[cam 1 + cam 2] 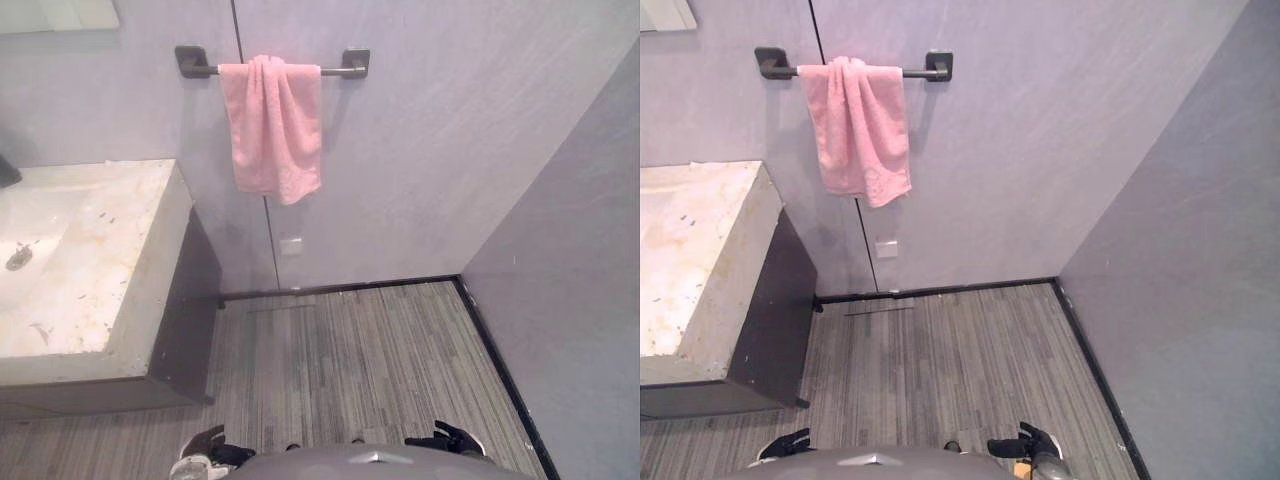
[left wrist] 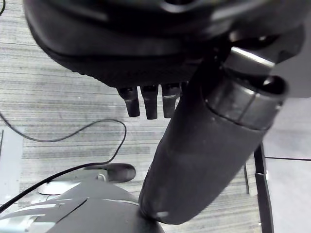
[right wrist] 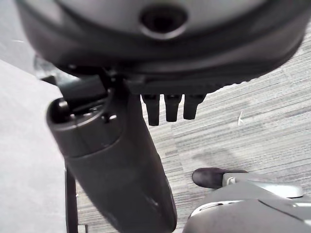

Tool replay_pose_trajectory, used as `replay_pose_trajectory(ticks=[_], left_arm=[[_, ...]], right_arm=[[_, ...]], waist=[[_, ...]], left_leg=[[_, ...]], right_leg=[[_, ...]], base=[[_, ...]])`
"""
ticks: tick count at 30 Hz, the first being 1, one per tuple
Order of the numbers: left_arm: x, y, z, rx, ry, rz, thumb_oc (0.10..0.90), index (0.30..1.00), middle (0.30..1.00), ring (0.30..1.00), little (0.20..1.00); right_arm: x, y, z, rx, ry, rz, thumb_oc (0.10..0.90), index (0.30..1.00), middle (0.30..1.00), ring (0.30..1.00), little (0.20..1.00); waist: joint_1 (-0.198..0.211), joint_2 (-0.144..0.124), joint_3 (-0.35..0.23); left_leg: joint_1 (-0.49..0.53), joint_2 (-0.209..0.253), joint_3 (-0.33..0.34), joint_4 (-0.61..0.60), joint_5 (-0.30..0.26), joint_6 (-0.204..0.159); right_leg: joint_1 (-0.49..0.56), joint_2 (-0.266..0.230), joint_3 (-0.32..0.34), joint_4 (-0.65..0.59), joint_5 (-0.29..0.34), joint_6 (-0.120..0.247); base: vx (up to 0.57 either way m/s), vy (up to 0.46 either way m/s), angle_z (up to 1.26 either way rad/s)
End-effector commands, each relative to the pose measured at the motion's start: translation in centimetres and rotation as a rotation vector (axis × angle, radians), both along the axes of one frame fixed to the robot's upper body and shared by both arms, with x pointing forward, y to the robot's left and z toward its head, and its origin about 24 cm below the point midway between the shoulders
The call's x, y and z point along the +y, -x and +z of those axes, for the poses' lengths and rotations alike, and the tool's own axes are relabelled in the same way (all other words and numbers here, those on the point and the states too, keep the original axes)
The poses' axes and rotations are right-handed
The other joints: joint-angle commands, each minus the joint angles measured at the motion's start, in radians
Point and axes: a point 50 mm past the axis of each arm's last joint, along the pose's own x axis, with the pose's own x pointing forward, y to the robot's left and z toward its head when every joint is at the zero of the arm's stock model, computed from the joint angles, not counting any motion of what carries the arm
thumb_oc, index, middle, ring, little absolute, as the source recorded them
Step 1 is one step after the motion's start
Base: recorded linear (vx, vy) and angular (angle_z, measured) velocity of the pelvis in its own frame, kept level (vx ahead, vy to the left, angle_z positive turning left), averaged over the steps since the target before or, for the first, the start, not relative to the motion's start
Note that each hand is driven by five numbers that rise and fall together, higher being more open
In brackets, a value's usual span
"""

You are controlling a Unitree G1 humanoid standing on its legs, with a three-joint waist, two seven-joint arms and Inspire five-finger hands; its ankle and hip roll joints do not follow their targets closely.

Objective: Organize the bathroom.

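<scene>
At the near edge: left hand (image 2: 150,99) hangs low over the striped floor (image 1: 350,350), fingers straight and relaxed, holding nothing; right hand (image 3: 167,107) hangs the same way on the other side, fingers loose and empty.

Beside, to the robot's left: the stone vanity (image 1: 130,300) with its pale basin and a drain (image 1: 18,257); its top looks bare apart from stains, and it sits on a dark cabinet (image 1: 185,320).

Farther, on the wall: a dark towel bar (image 1: 345,68), with the pink towel (image 1: 275,125) draped over it.

Towel state: bunched near the middle of the bar, folds uneven, one corner hanging lower than the rest; it looks settled but not neatly spread.

Task reading: the towel seems the likely item to tidy, and both hands are well apart from it.

Risk, reach: the bar is high on the wall; stretching up from this stance could leave the fingers short or brushing the wall.

Risk, pull: tugging one hanging corner would likely slide the whole towel off the smooth bar onto the floor.

Risk, vanity: swinging the left arm up close to the counter edge could knock it.
</scene>
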Motion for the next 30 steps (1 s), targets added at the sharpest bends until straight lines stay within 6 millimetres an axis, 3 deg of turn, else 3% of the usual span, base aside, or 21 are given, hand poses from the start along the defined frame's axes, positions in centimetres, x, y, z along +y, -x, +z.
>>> replay_pose_trajectory(ticks=[1, 30], left_arm=[[-0.45, -1.99, 0.31, -0.091, 0.035, -0.008, 0.8, 0.9, 0.9, 0.9, 0.9], [-0.47, -1.54, 0.14, -0.062, 0.027, 0.052, 0.8, 0.9, 0.9, 0.9, 0.9]], right_arm=[[-1.04, -2.6, 0.74, -0.069, 0.028, 0.021, 0.8, 0.9, 0.9, 0.9, 0.9], [-0.42, -2.8, 0.71, -0.092, 0.0, 0.045, 0.8, 0.9, 0.9, 0.9, 0.9]], waist=[[0.014, 0.005, 0.008], [0.01, 0.006, 0.01]], left_leg=[[0.005, -0.001, -0.005, -0.001, -0.029, -0.005], [0.008, 0.003, -0.007, -0.001, -0.027, -0.01]], right_leg=[[0.011, -0.021, -0.038, -0.001, 0.004, 0.045], [0.017, -0.016, -0.041, 0.0, 0.0, 0.043]], base=[[0.0, 0.0, 0.0], [0.0, -0.005, 0.0]])
